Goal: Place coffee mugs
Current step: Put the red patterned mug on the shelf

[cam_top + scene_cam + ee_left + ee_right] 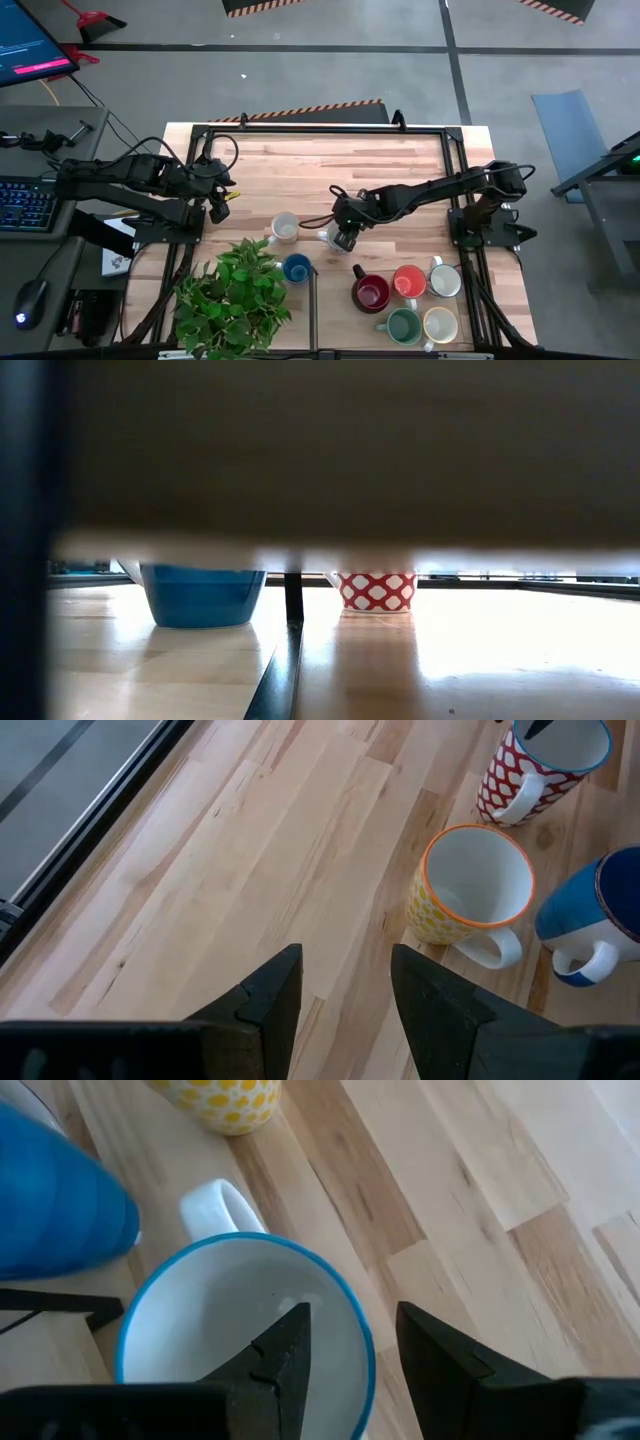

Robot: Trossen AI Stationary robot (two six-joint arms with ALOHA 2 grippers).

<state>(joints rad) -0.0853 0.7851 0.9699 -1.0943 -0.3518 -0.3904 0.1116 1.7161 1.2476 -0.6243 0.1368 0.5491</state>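
Now, mug in hand: the red-and-white mug [332, 236] with a blue rim stands upright near the middle of the counter [330, 165].
Right gripper: the right gripper [350, 1345] is over this mug. One finger is inside the cup and one is outside, on each side of the rim, spread and not squeezing yet.
How to do it well: I think it should pinch the rim softly, then lift straight up so the mug does not tip. It should stay clear of the handle and the mugs close by.
Nearby mugs: the yellow mug [284, 228] is just beside it, and the blue mug [296, 267] is near.
Other mugs: five more stand together in the counter's right front corner, with the dark red mug [370, 292] closest.
Left gripper: the left gripper [345, 985] waits at the left edge, spread, holding nothing.
Counter: light wood boards, with a leafy plant [232, 296] at the front.
Room: grey floor [300, 70] around it.
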